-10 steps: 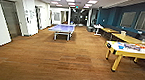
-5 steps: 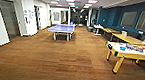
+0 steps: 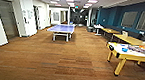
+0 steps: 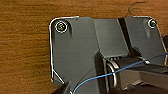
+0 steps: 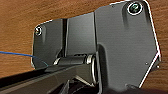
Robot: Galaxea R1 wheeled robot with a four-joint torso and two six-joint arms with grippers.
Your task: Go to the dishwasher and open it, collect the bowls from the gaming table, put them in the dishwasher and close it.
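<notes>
- In the left wrist view the robot's dark plate hangs over the brown wood-grain floor (image 4: 25,45), a thin blue cable (image 4: 105,75) crossing in front of it; whether the left gripper's fingers are wide or narrow cannot be told
- In the right wrist view the same kind of plate hangs over the same floor (image 5: 20,15), with a blue cable (image 5: 15,53) running in from the side; the right gripper's opening cannot be told either, and nothing is seen held or touched
- In the head view the gaming table (image 3: 120,54), white top with yellow edge on yellow legs, stands at about 3 o'clock, near the right edge of the hall
- On its top lies one small bright blue bowl (image 3: 124,50); beside it, further toward 3 o'clock, are flat colourful boxes (image 3: 140,49), too blurred to count
- One blue ping-pong table (image 3: 61,29) stands at about 11 o'clock, well apart from the gaming table
- A row of pale yellow-topped tables (image 3: 125,39) runs along the dark blue wall (image 3: 110,17) between 1 and 2 o'clock; their number is unclear
- A dark door (image 3: 6,19) in the white wall sits at about 9 o'clock
</notes>
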